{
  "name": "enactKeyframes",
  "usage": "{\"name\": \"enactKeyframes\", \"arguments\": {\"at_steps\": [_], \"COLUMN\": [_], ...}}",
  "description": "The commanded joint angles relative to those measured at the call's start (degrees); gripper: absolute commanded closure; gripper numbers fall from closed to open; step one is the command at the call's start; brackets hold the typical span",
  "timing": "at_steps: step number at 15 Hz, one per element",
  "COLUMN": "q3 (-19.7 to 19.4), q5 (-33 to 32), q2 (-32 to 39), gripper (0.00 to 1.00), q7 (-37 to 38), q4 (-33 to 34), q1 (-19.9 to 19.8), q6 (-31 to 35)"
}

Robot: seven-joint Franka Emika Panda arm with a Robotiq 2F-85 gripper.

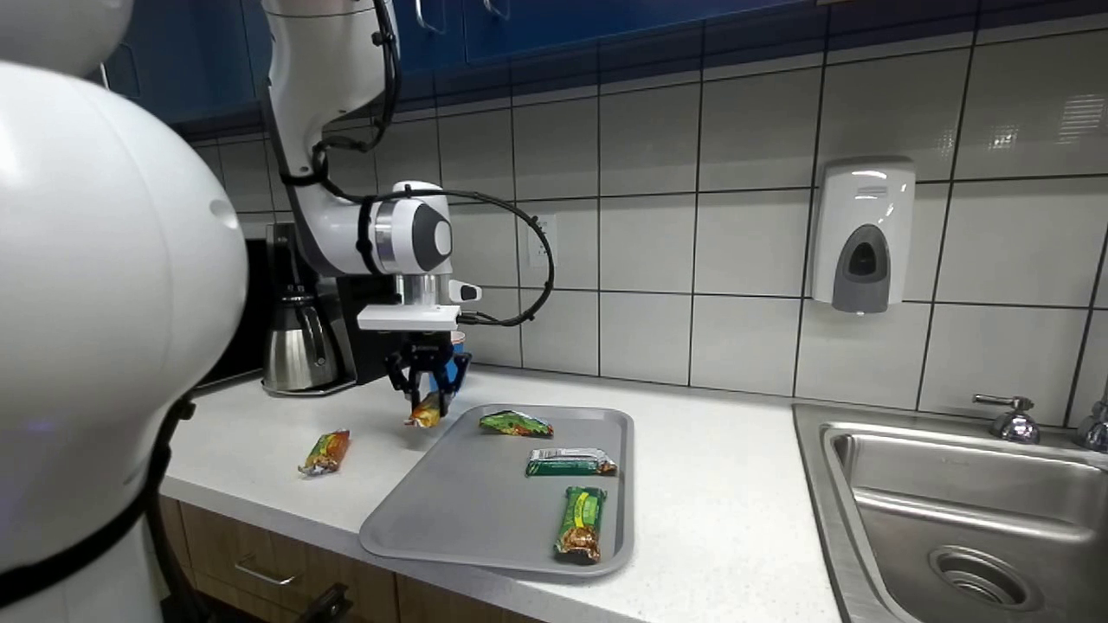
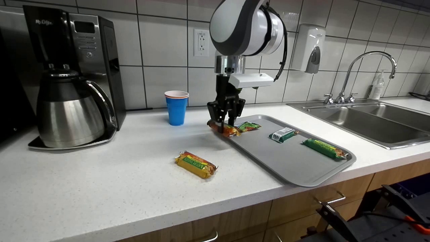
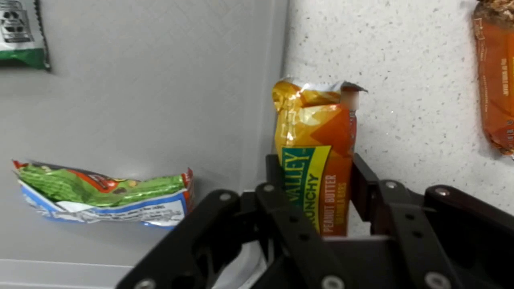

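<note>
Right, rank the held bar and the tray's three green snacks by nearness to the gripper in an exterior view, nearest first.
1. Orange bar: held in the gripper.
2. Green-red packet: far end of the tray.
3. White-green packet: middle of the row.
4. Green-yellow bar: near end.

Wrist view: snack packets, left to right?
White-and-green packet cut by the left edge, green-and-blue packet, peanut butter bar held in the gripper, orange packet cut by the right edge.

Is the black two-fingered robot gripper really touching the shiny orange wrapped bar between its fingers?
Touching. The wrist view shows the gripper clamped on the bar, pressing against both sides.
</note>
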Motion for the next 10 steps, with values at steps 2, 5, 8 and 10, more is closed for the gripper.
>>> {"name": "enactKeyframes", "arguments": {"at_steps": [2,5,8,10], "q3": [-0.65,-1.08,-1.40,-1.84], "q5": [-0.55,-1.11,-1.20,-1.36], "q2": [-3.32,-4.18,-5.08,-5.74], "gripper": [0.82,0.82,0.82,0.82], "q7": [1.07,1.70,1.63,1.56], "q4": [-4.02,-6.06,-8.00,-9.25], "q1": [-1.46,-1.28,-1.52,-1.76], "q6": [1.64,2.84,3.81,4.16]}}
